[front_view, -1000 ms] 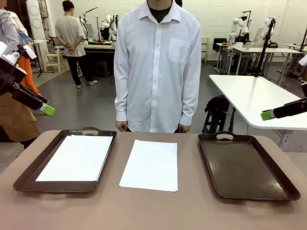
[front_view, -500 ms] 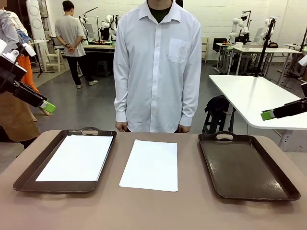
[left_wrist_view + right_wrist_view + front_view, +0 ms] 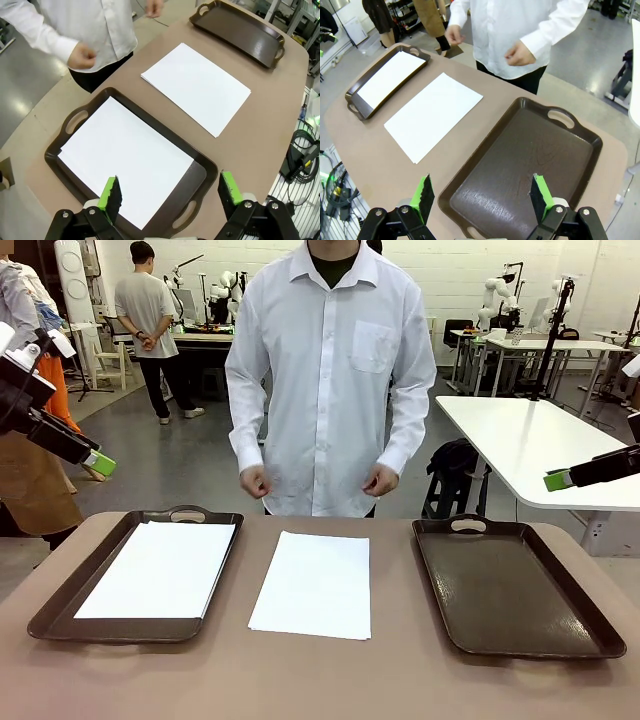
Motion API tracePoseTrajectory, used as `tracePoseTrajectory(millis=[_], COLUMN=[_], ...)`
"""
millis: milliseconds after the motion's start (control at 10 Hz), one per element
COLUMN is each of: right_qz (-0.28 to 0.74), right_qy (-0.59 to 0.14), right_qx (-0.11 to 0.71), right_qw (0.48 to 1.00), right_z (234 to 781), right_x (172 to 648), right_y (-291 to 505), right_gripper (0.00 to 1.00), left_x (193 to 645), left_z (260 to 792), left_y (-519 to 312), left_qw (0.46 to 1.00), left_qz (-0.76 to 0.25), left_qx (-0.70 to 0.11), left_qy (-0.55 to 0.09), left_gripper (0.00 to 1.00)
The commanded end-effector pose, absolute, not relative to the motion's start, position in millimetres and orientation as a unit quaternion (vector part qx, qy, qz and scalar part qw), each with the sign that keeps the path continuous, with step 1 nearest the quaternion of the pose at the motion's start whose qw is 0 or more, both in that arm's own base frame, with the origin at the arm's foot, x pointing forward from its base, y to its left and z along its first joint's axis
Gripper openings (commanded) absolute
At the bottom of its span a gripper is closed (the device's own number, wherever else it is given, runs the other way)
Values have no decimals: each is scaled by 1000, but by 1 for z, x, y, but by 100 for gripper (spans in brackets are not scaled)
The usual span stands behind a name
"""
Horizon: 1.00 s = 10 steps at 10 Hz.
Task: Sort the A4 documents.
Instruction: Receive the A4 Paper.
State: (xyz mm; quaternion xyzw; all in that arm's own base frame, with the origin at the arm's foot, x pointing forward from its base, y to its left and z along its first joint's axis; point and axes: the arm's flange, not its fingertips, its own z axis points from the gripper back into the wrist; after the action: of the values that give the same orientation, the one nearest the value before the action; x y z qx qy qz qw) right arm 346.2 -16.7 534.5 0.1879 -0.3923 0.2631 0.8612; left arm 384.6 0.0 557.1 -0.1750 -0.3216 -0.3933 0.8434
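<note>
A stack of white A4 documents (image 3: pixel 312 583) lies on the bare table between two dark brown trays. More white sheets (image 3: pixel 158 569) rest inside the left tray (image 3: pixel 62 600). The right tray (image 3: pixel 510 585) holds nothing. My left gripper (image 3: pixel 170 190) hangs open high above the left tray's sheets (image 3: pixel 122 157), with the middle stack (image 3: pixel 196 86) farther off. My right gripper (image 3: pixel 481 195) is open high above the empty tray (image 3: pixel 520 170), and the middle stack (image 3: pixel 432 115) lies to its left. In the front view, green fingertips (image 3: pixel 98 463) show at the left edge and others (image 3: pixel 558 480) at the right edge.
A person in a white shirt (image 3: pixel 330 370) stands at the table's far edge, both hands (image 3: pixel 255 481) raised in loose fists at waist height. Another white table (image 3: pixel 530 445) stands behind on the right. Cables (image 3: pixel 300 150) lie on the floor beside the table.
The person has lifted both hands from their sides up to waist height, elbows out. My left gripper shifted slightly a second ago; the sheets, trays and right gripper stayed still.
</note>
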Motion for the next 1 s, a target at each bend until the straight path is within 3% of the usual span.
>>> tracePoseTrajectory(millis=[0, 900], right_qz=[263, 263], right_qy=[-392, -392], right_qx=[197, 197], right_qw=[859, 859], right_z=[532, 532], right_x=[348, 348], right_y=[-17, -17], right_gripper=[100, 100], left_x=[383, 383], left_z=[557, 557], left_y=[0, 0], left_qw=[840, 840], left_qz=[-401, -401], left_qx=[-174, -174], left_qy=[-321, -321], left_gripper=[100, 100])
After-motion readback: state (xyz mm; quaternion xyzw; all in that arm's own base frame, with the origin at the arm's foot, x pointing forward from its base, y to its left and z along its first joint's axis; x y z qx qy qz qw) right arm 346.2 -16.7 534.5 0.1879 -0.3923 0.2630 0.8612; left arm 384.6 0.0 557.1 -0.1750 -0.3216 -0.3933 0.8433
